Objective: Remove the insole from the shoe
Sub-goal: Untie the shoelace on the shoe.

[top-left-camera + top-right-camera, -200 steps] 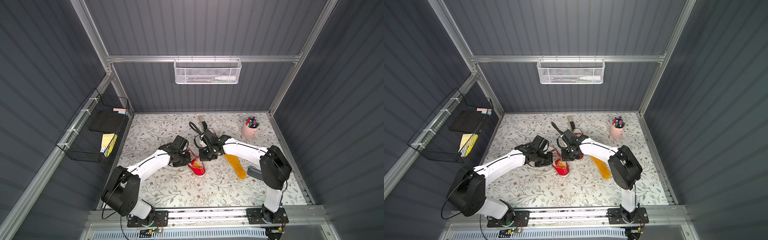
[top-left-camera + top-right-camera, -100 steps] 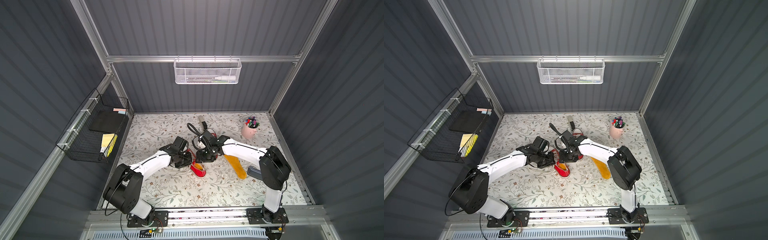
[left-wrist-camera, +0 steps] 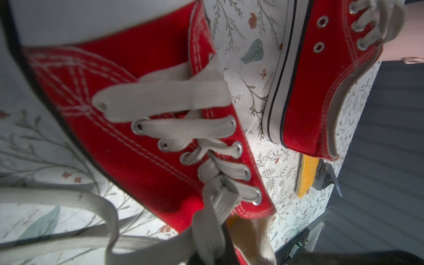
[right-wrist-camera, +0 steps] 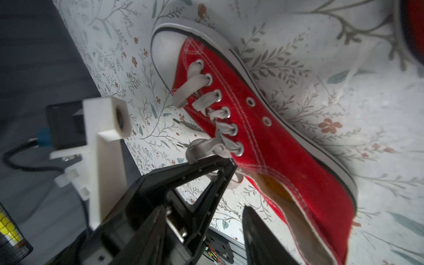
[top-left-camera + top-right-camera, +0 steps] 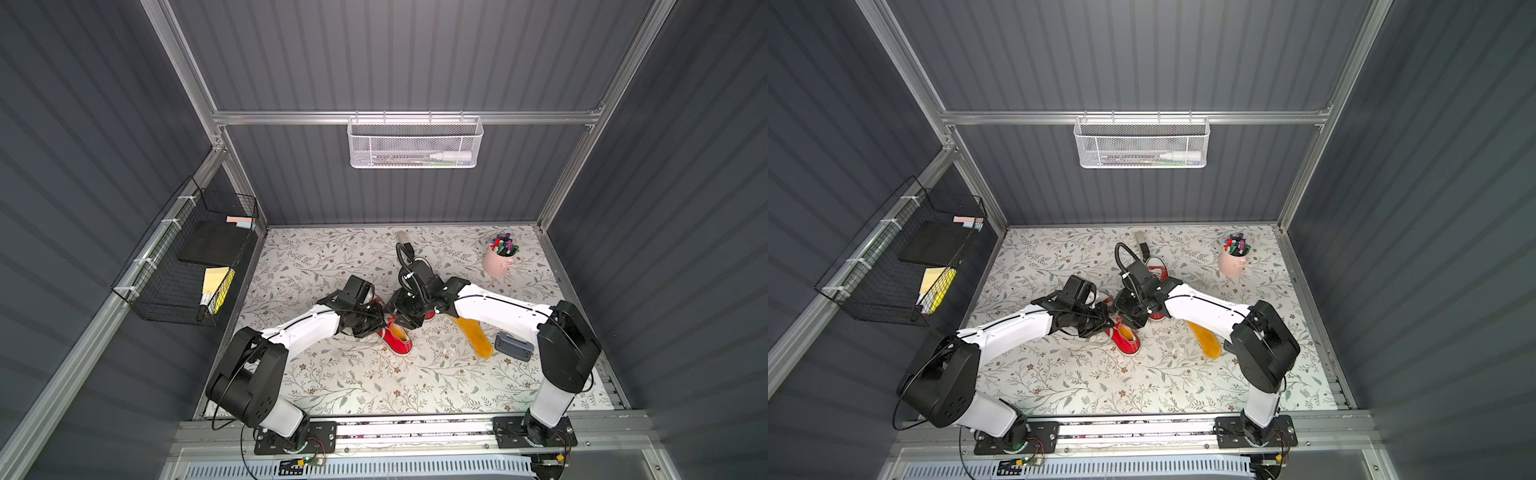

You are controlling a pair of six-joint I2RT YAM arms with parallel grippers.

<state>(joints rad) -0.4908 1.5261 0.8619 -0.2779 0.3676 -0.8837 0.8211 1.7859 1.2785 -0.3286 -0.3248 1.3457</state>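
A red canvas shoe (image 5: 397, 340) with white laces lies mid-table in both top views, also (image 5: 1126, 337). Its orange insole (image 4: 274, 184) shows inside the heel opening, as a yellow patch (image 5: 398, 331) from above. My left gripper (image 5: 380, 322) is at the shoe's throat and shut on the bunched laces (image 4: 206, 149). The right wrist view shows its tips (image 4: 230, 161) pinched there. My right gripper (image 5: 405, 321) hovers over the shoe's opening with its jaws apart and nothing between them. One dark finger (image 4: 254, 229) of it shows beside the heel.
A second red shoe (image 5: 1156, 269) lies under the right arm. A loose yellow insole (image 5: 473, 337) and a grey device (image 5: 513, 345) lie to the right. A pink cup of markers (image 5: 496, 261) stands at the back right. A black wire basket (image 5: 187, 266) hangs on the left wall.
The right gripper's jaws have come apart since a second ago. The left gripper stays shut on the laces, and the shoe has barely moved.
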